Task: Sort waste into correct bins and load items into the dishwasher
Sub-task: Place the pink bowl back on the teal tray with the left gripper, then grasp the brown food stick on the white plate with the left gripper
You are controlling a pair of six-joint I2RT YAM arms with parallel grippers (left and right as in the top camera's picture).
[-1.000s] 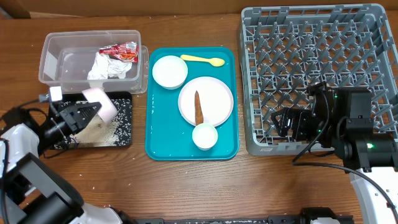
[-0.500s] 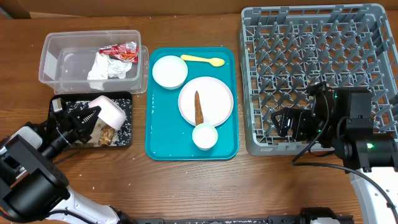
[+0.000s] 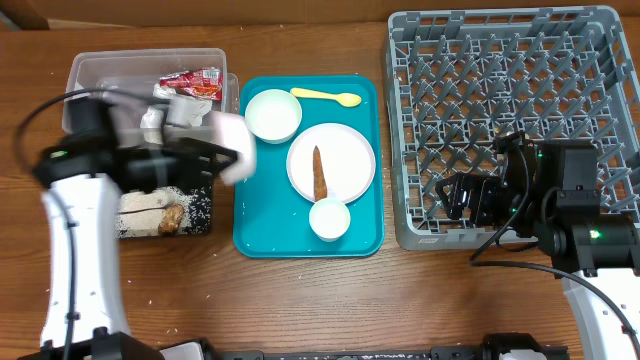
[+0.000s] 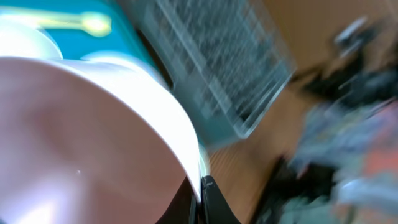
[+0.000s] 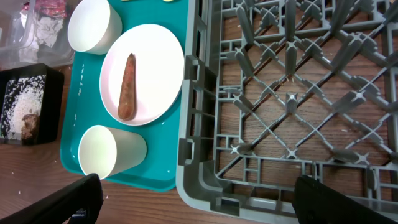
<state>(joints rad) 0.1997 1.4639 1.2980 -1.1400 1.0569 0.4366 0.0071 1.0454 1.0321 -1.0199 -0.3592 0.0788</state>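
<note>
Brown wood-grain bench (image 3: 300, 300); little of the room visible beyond it.
On teal tray (image 3: 275, 232): second bowl (image 3: 273, 113), spoon (image 3: 327, 96), plate (image 3: 345, 150) with brown scrap (image 3: 319, 172), cup (image 3: 329, 218).
Over teal tray's left edge: left claw (image 3: 218, 160) pinching rim of held bowl (image 3: 232, 148), motion-blurred.
Left of teal tray: tub (image 3: 120, 70) with wrapper (image 3: 192, 83) and napkin (image 3: 182, 108); black tray (image 3: 203, 205) with rice (image 3: 135, 200).
Right of teal tray: rack (image 3: 500, 90), right claw (image 3: 448, 195) spread wide, empty, over its near corner.
</note>
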